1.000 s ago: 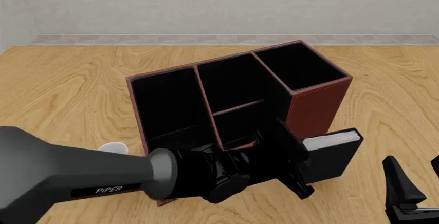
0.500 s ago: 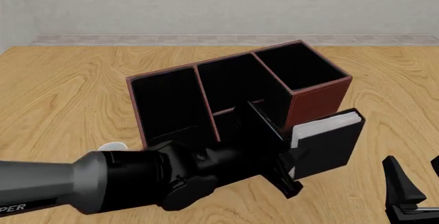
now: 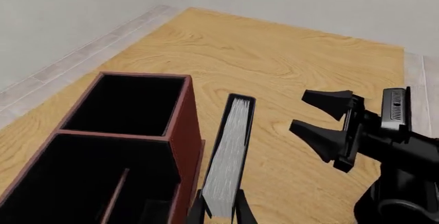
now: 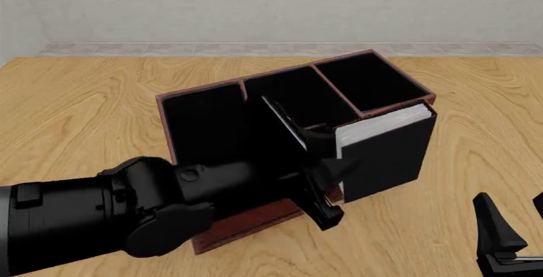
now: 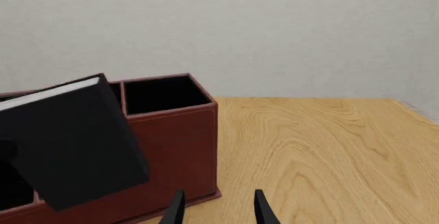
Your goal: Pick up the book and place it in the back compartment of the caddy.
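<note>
The black book (image 4: 386,156) with white page edges hangs upright in the air against the near wall of the caddy's tall end compartment (image 4: 369,83). My left gripper (image 4: 329,162) is shut on the book's open page end; in the left wrist view the fingers (image 3: 199,211) clamp the page block (image 3: 230,157). The reddish-brown caddy (image 4: 212,99) stands mid-table. Its middle section (image 4: 293,96) shows only its far half; the left gripper covers the cross-divider and near half. My right gripper (image 5: 219,211) is open and empty, low at the front right (image 4: 509,239).
The large undivided end compartment (image 4: 203,131) lies left of the middle section. Bare wooden table (image 4: 475,99) spreads right of the caddy and behind it. A wall with a tiled skirting (image 4: 254,48) closes the far side. The book also shows in the right wrist view (image 5: 69,142).
My left gripper has lifted the book from beside the caddy's near wall up to the tall compartment's rim and slightly back. The left arm has risen in view. The right arm is still.
</note>
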`<state>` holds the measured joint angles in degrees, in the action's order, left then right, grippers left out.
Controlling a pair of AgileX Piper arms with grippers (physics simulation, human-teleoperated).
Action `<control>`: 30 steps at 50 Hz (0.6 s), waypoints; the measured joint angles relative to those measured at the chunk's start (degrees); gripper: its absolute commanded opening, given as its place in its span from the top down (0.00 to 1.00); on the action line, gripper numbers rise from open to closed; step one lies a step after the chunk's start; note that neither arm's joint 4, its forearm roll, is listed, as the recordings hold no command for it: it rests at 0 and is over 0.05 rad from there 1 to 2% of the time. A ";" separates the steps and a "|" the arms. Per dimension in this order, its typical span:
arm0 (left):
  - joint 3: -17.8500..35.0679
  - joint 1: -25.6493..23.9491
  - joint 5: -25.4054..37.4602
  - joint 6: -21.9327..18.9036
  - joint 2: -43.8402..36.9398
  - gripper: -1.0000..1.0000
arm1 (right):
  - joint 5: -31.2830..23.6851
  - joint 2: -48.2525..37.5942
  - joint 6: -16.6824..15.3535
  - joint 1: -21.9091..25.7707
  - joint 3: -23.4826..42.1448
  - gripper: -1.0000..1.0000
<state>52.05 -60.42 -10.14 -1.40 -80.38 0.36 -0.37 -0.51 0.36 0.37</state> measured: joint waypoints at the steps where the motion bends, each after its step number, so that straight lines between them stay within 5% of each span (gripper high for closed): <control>1: -0.05 0.19 0.42 -0.12 0.59 1.00 | -0.01 0.00 0.00 0.00 0.00 0.00; 30: -5.29 6.70 9.17 -2.81 14.35 1.00 | -0.11 0.10 0.00 0.02 0.01 0.00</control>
<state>46.76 -53.72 -0.97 -4.21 -66.03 0.25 -0.28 -0.51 0.38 0.38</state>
